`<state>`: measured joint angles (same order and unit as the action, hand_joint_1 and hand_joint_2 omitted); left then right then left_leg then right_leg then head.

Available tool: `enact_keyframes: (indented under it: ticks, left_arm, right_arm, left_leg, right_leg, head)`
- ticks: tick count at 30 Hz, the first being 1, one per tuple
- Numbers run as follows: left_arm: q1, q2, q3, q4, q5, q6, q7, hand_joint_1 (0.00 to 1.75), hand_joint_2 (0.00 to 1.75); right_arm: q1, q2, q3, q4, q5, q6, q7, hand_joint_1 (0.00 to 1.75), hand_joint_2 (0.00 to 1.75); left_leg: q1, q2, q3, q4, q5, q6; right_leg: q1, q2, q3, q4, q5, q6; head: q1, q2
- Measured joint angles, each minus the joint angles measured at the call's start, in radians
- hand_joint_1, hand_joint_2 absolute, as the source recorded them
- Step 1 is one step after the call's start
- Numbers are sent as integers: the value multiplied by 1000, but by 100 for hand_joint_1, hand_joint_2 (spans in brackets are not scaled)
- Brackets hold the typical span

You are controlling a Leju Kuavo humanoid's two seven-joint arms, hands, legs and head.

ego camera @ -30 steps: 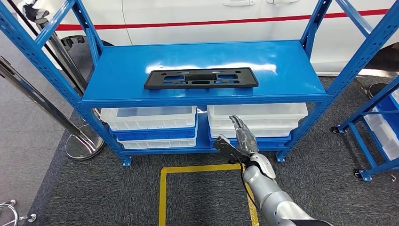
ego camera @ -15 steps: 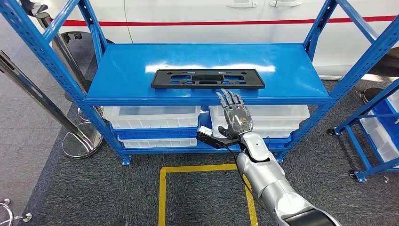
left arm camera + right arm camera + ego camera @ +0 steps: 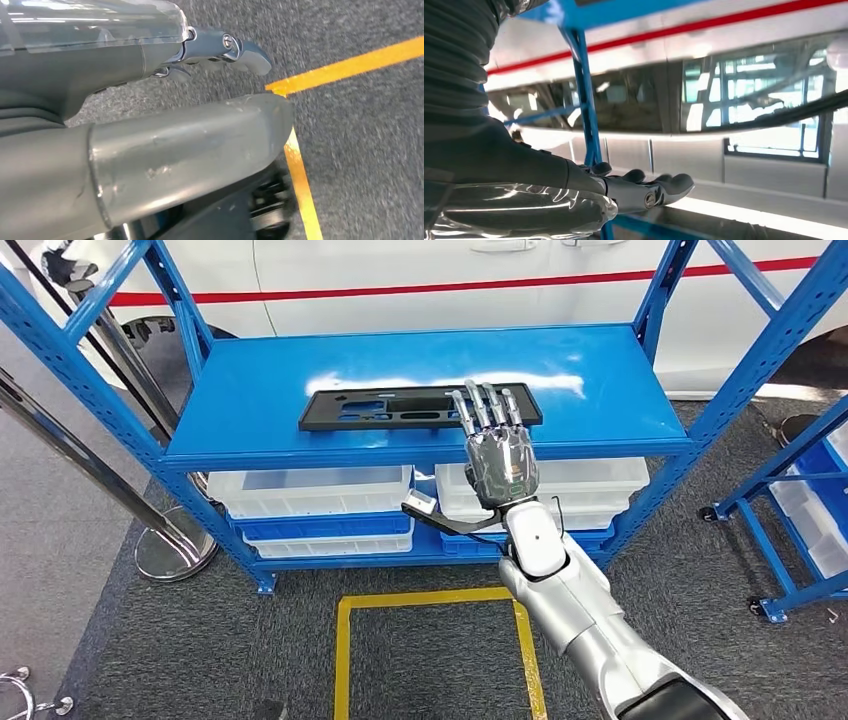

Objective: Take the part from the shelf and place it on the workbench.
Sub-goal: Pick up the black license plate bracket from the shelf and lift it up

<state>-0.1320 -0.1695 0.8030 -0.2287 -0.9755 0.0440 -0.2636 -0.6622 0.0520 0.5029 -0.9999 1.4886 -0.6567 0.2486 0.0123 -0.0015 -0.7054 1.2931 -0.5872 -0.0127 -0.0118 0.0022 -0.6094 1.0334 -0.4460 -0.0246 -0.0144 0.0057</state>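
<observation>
The part [image 3: 390,408] is a flat black rectangular plate with cut-outs, lying along the middle of the blue shelf top [image 3: 250,390]. My right hand [image 3: 497,455] is raised in front of the shelf's front edge, palm away from me. Its straight, spread fingers [image 3: 485,405] overlap the plate's right end; I cannot tell whether they touch it. Nothing is held in it. In the right wrist view the same hand [image 3: 644,192] has its fingers stretched out. My left hand [image 3: 220,47] hangs over grey carpet with its fingers loosely extended and holds nothing.
White and blue bins [image 3: 310,495] [image 3: 590,485] fill the lower shelf. Blue uprights [image 3: 740,370] frame the rack, and another blue rack [image 3: 800,500] stands at the right. A chrome stanchion base [image 3: 175,550] is at the left. Yellow floor tape [image 3: 345,640] marks a square; a white car [image 3: 450,270] is behind.
My right hand has risen from below the shelf's level to its front edge, turning so its fingers now reach over the plate's right end. The view shifted slightly.
</observation>
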Motion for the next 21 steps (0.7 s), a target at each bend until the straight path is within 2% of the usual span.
enact_keyframes:
  ticks: [1, 2, 4, 5, 6, 8, 10, 11, 12, 14, 15, 16, 17, 18, 19, 20, 21]
  left_arm:
    - [0, 0, 0, 0, -1, -2, -2, 0, 0]
    - [0, -1, 0, 0, -1, -5, -3, 0, 0]
    - [-2, 4, -4, 1, 36, 0, -4, 0, 0]
    - [-4, 8, -18, 1, 105, 12, 1, 0, 0]
    - [-5, 12, -48, 1, 217, 27, 8, 0, 0]
    - [-5, 19, -171, 2, 547, 51, 20, 0, 0]
    - [-2, 27, -350, 2, 850, 58, 23, 0, 0]
    - [-1, 32, -439, 2, 946, 59, 23, 0, 0]
    - [-2, 34, -513, 3, 984, 59, 23, 0, 0]
    - [-3, 36, -625, 4, 950, 58, 23, 0, 0]
    - [-3, 36, -665, 5, 911, 58, 24, 0, 0]
    - [-2, 37, -698, 6, 883, 58, 25, 0, 0]
    - [-2, 37, -727, 7, 869, 57, 26, 0, 0]
    - [-2, 37, -750, 8, 862, 57, 28, 0, 0]
    - [-2, 38, -769, 8, 859, 57, 29, 0, 0]
    - [-4, 39, -784, 8, 856, 57, 30, 0, 0]
    - [-5, 40, -794, 8, 853, 57, 32, 0, 0]
  right_arm:
    - [4, -7, 15, -17, 12, -4, 23, 0, 175]
    - [8, -11, 27, -34, 24, -10, 46, 0, 175]
    - [13, -16, 43, -62, 40, -22, 79, 0, 175]
    - [14, -17, 48, -71, 44, -28, 87, 0, 175]
    - [16, -18, 52, -76, 45, -34, 91, 0, 175]
    - [22, -19, 60, -80, 46, -39, 90, 0, 175]
    - [27, -20, 66, -83, 46, -40, 94, 0, 175]
    - [27, -20, 69, -84, 46, -40, 97, 0, 175]
    - [27, -20, 73, -83, 46, -41, 98, 0, 175]
    - [31, -20, 78, -73, 46, -41, 79, 0, 175]
    - [36, -20, 79, -65, 46, -41, 61, 0, 175]
    - [42, -19, 79, -55, 45, -41, 42, 0, 175]
    - [46, -18, 79, -45, 44, -41, 24, 0, 175]
    - [48, -16, 79, -35, 43, -41, 9, 0, 175]
    - [48, -13, 79, -24, 43, -41, -4, 0, 175]
    - [47, -10, 79, -13, 42, -41, -17, 0, 175]
    - [47, -5, 78, -1, 43, -41, -30, 0, 175]
  left_leg:
    - [0, 0, -10, 18, 4, 0]
    - [0, 0, 0, -5, 28, 2]
    - [-2, 0, 59, -138, 101, 13]
    - [-4, 0, 89, -203, 126, 20]
    - [-7, 0, 110, -247, 138, 25]
    - [-12, -2, 120, -273, 137, 31]
    - [-8, -3, 125, -286, 143, 39]
    - [-5, -2, 129, -295, 147, 44]
    - [-2, -2, 133, -302, 151, 48]
    - [-2, -2, 134, -305, 153, 51]
    - [-2, -2, 133, -304, 153, 51]
    - [-2, -2, 133, -303, 153, 51]
    - [-2, -3, 133, -302, 151, 50]
    - [-2, -3, 134, -299, 149, 49]
    - [-1, -4, 134, -295, 146, 46]
    - [-4, -4, 132, -289, 142, 42]
    - [-5, -4, 130, -285, 139, 38]
  right_leg:
    - [1, 0, 0, 0, 0, -1]
    - [2, 1, 1, 1, -1, -1]
    - [3, 3, 4, 1, -3, 0]
    - [4, 4, 4, 2, -4, 2]
    - [5, 5, 2, 2, -3, 5]
    - [6, 4, -1, 1, -1, 15]
    - [7, 3, -1, 2, -5, 27]
    - [8, 2, -8, 17, -17, 32]
    - [8, 2, -24, 54, -40, 37]
    - [5, 2, -83, 176, -99, 43]
    - [4, 2, -112, 232, -118, 46]
    - [2, 2, -129, 263, -120, 47]
    - [1, 1, -126, 251, -100, 48]
    - [-1, 1, -105, 203, -66, 48]
    - [-3, 0, -73, 134, -30, 47]
    - [-2, -1, -41, 68, -5, 45]
    - [-2, -1, -20, 25, 7, 41]
  head:
    - [0, 0]
    - [0, 0]
    - [0, 0]
    - [0, 0]
    - [0, 0]
    - [0, 0]
    - [0, 0]
    - [1, 0]
    - [1, 0]
    - [1, 0]
    - [1, 0]
    - [1, 0]
    - [1, 0]
    - [1, 0]
    - [1, 0]
    - [1, 0]
    - [1, 0]
